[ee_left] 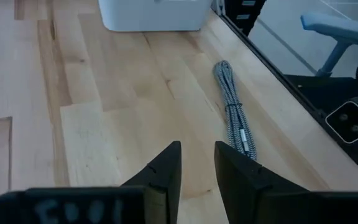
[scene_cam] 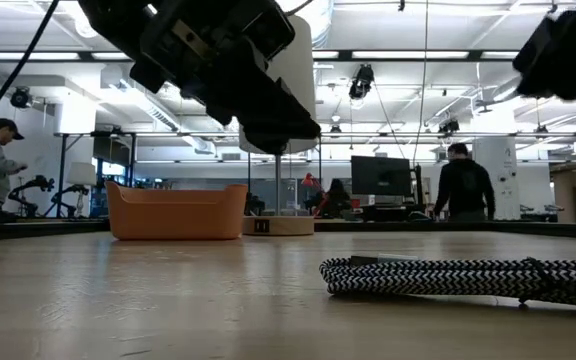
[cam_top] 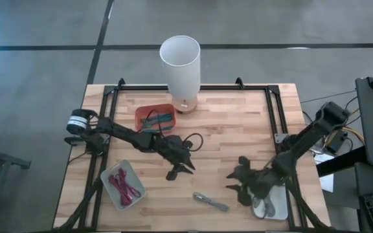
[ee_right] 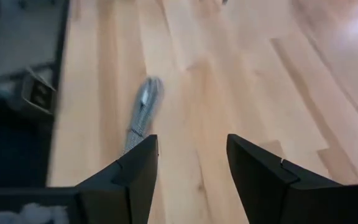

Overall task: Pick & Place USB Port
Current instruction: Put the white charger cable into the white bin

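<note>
Braided USB cable (cam_top: 210, 201): flat on table (cam_top: 238, 123), near front edge. Left gripper (cam_top: 181, 169): narrowly parted, empty. Right gripper (cam_top: 239, 181): wide apart, empty.

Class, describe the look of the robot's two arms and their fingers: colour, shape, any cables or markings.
Both arms are black, slender and jointed. The left gripper has flat, wedge-shaped matte black fingers; the right gripper has the same dark tapered fingers. A thin black cable loops beside the left arm.

A bundled black-and-white braided USB cable (cam_top: 210, 201) lies flat on the wooden table (cam_top: 238, 129) near its front edge, untouched, its metal plug showing.
</note>
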